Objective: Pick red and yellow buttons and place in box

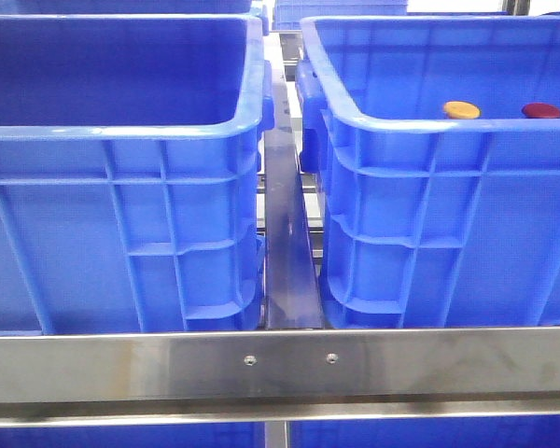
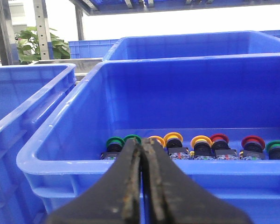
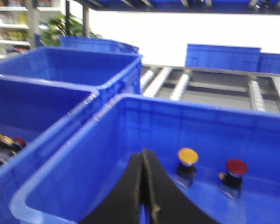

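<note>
Already the yellow button (image 1: 461, 110) and red button (image 1: 541, 111) sit in the right crate (image 1: 429, 233), both arms' fingers closed empty.

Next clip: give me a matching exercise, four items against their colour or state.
Items:
1. left gripper
2. right crate
3. button nearer the left crate
4. button farther from the left crate

Descriptions:
A. dark red
B. blue
C. shut, holding nothing
D. orange-yellow

Pairs: 1-C, 2-B, 3-D, 4-A
</note>
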Controlling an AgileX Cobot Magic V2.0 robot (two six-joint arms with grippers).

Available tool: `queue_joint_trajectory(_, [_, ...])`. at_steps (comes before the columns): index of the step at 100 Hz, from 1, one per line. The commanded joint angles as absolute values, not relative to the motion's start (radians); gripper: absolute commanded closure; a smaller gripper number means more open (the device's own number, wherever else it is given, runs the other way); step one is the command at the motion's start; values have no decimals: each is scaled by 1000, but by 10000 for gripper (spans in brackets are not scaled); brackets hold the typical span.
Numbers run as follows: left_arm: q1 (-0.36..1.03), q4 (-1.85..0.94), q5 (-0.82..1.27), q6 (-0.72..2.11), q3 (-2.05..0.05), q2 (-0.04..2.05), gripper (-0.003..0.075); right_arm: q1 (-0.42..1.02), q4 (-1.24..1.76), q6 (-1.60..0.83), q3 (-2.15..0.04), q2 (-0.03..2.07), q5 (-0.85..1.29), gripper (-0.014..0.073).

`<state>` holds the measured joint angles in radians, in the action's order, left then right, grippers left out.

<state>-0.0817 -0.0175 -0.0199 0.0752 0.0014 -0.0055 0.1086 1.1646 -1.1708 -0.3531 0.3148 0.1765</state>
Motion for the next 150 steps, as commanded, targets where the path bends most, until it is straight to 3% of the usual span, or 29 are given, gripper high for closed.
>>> queue_joint_trajectory(1, [-81, -18, -102, 65, 53, -36, 740, 91, 834, -852, -379, 322, 136, 655])
queue_joint_trajectory(18, [-81, -18, -102, 65, 53, -36, 740, 61, 309, -299, -348, 318, 63, 655])
queue_joint_trajectory(32, [-81, -18, -102, 65, 53, -36, 740, 42, 125, -72, -243, 259, -80, 655])
queue_joint_trajectory(66, [-81, -18, -102, 65, 53, -36, 740, -145, 119, 7, -21, 37, -77, 655])
queue_joint_trajectory(86, [-81, -18, -102, 65, 53, -36, 740, -130, -41, 143, 14, -34, -20, 655])
queue_joint_trajectory(150, [-81, -18, -102, 65, 53, -36, 740, -92, -52, 147, 14, -34, -57, 655])
